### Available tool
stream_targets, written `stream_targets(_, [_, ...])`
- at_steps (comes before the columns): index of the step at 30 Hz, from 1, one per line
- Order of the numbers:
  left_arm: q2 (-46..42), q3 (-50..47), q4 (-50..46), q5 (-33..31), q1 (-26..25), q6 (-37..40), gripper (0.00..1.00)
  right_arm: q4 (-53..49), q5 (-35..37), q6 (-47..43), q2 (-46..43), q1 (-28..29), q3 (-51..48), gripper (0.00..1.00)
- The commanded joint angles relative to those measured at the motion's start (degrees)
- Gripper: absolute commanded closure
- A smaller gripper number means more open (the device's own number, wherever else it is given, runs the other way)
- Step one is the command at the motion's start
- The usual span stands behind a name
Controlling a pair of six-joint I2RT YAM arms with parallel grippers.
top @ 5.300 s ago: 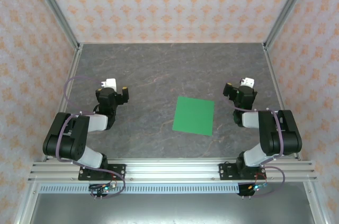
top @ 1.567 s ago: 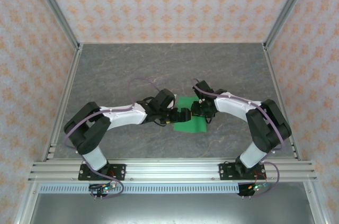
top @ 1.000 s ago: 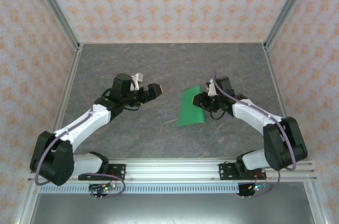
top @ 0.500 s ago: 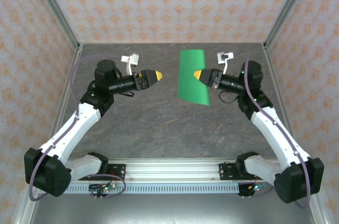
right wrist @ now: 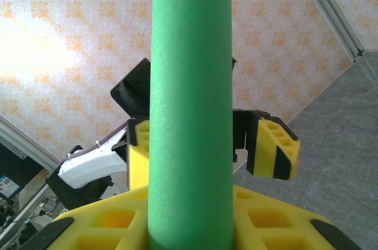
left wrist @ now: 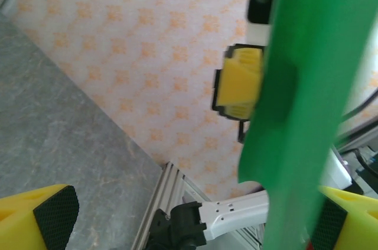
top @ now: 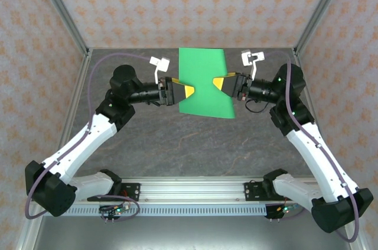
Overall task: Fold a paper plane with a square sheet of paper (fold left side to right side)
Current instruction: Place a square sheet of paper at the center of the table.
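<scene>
While right fingers point(top: 220, 83) clamp sheet point(top: 204, 99) aloft | left fingers point(left wrist: 50, 223) straddle it

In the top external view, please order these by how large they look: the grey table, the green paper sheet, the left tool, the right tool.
1. Table.
2. Green paper sheet, held up nearer the camera.
3. Left tool and right tool: they look alike, so I do not rank them.

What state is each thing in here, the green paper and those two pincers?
green paper: bent over in a rounded loop at its right side, held up in the air above the table.
right pincer: shut on the paper's right edge.
left pincer: open, one finger on either side of the paper's left edge.
</scene>
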Motion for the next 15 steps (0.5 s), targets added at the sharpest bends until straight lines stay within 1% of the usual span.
stream_targets(1, [-0.4,2.1,4.1,1.1,-0.7,1.4,0.04,-0.7,-0.6,-2.1,-0.5,0.4,1.7,0.68])
stream_targets(2, [-0.4,2.1,4.1,1.1,-0.8,1.4,0.09,-1.9,0.0,-3.0,-0.6,0.4,1.7,0.68])
stream_targets(4, [-0.5,2.0,4.1,1.0,-1.0,1.4,0.2,-4.0,1.4,-4.5,-0.9,0.4,1.6,0.68])
stream_targets(6, [-0.7,1.8,3.6,0.6,-1.1,1.5,0.39,-5.6,2.9,-5.7,-1.1,0.4,1.4,0.67])
stream_targets(8, [-0.7,1.4,3.0,0.0,-1.1,1.9,0.61,-7.9,4.1,-7.2,-1.1,0.4,1.5,0.66])
stream_targets(10, [-0.6,1.3,1.2,-0.8,-1.1,3.1,0.76,-11.2,6.1,-9.1,-1.1,0.3,1.8,0.63])
stream_targets(11, [-0.6,1.1,0.1,-1.2,-1.1,3.8,0.81,-12.9,7.2,-10.3,-1.3,0.3,1.9,0.62])
stream_targets(13, [-0.4,0.2,-1.6,-2.3,-1.2,4.9,0.86,-15.6,10.4,-12.0,-1.4,0.1,1.8,0.57])
stream_targets(15, [-0.2,-1.1,-2.2,-3.1,-1.1,5.1,0.94,-18.0,13.5,-13.3,-1.4,-0.1,1.6,0.51])
